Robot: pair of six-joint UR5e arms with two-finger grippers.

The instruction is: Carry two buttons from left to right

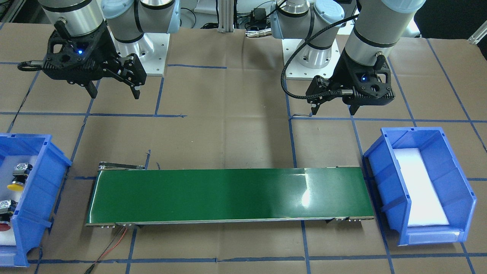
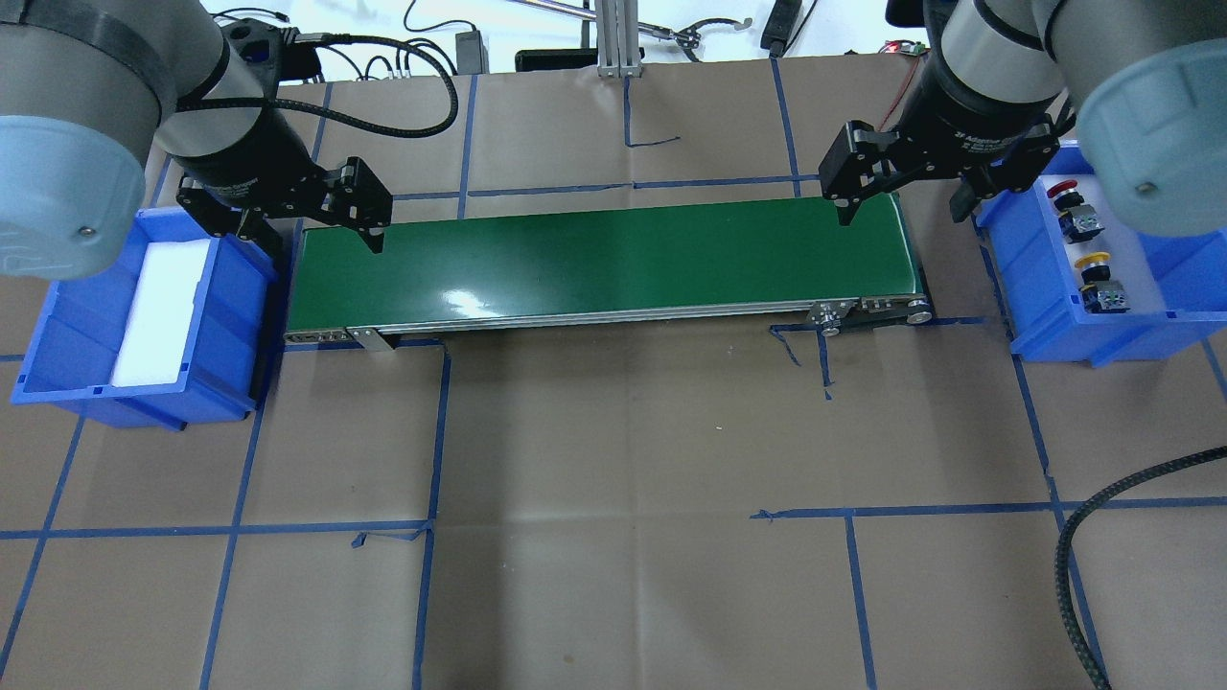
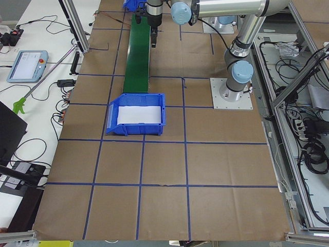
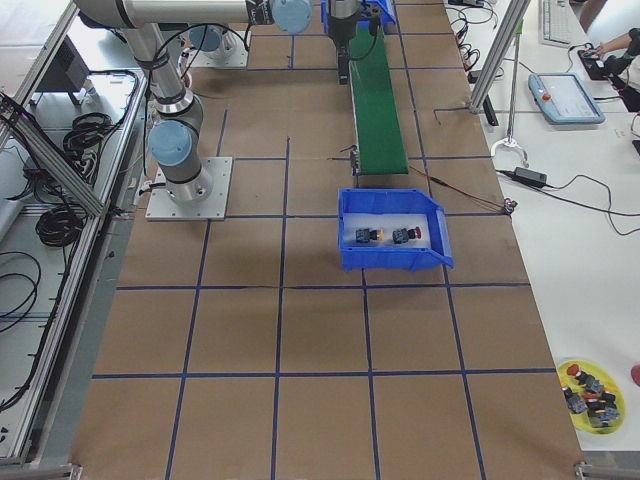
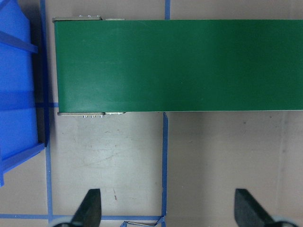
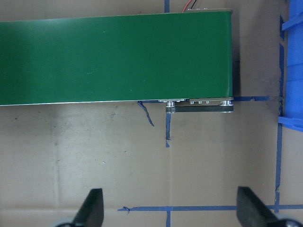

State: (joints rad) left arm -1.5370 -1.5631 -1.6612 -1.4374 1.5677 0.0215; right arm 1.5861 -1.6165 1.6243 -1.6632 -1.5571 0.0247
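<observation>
Over paper [image 2: 613,431] beside belt [image 2: 604,259] edge | left pincer [image 5: 168,210] spread | right pincer [image 6: 170,208] spread | yellow button [image 2: 1093,260], red button [image 2: 1061,189] inside bin [image 2: 1083,337]

- Belt [image 1: 228,196] lies on the surface [image 1: 228,133], forward of both the left hand [image 1: 334,112] and the right hand [image 1: 114,95].
- Near bin [image 1: 38,182], forward and outward of the right hand, holds a button [image 1: 19,177] beside a second button [image 1: 5,217].
- Far bin [image 1: 384,171] sits forward and outward of the left hand.

Front and overhead cameras face each other across the shared belt [image 1: 228,196]; side cameras look along it from afar; wrist cameras peer straight down, close.
</observation>
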